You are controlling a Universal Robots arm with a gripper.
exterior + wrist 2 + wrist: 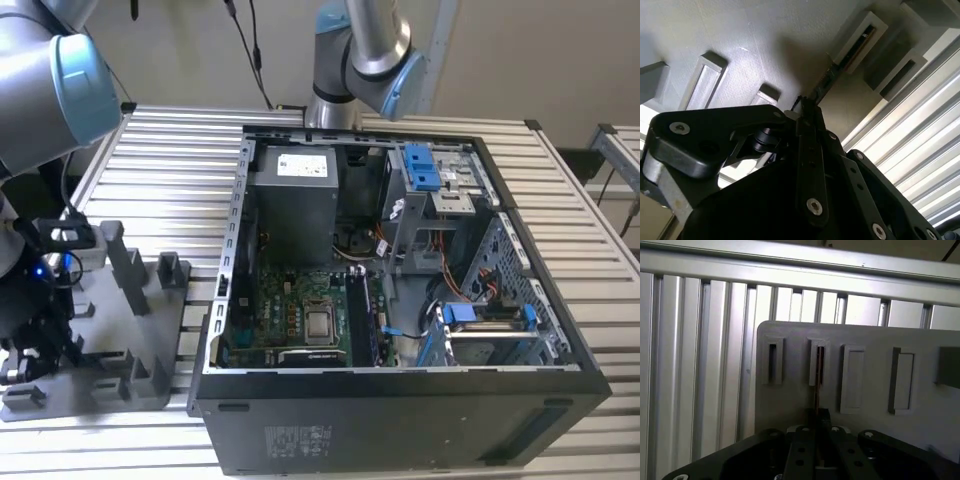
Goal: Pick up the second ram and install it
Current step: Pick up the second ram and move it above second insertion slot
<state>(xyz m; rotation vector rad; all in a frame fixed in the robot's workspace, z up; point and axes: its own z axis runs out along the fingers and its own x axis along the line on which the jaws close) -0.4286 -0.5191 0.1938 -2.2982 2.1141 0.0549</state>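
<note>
A slatted aluminium table (170, 140) carries everything. On it lies one open black steel computer case (400, 420), side panel off so that its single green motherboard (270, 320) faces up and can be reached from above; blue plastic drive brackets (421, 165) show at two places inside it.

Close beside the case, toward the exterior view's left, rests one flat grey plastic holder plate (870, 340) with raised rectangular pockets (852, 378). In the first wrist view I count four in a row, with a darker block at the edge; they seem made to stand thin parts on edge, so that fingers can close on the exposed rim.

The black two-finger gripper (818, 414) hangs directly over this plate. Its fingers are drawn together on the second ram (817, 392), one thin dark circuit strip seen edge-on in both wrist views. The strip's far end reaches one of the narrow pockets; whether it sits inside or just clear I cannot tell. The ram is thus at the holder, not at the case.
</note>
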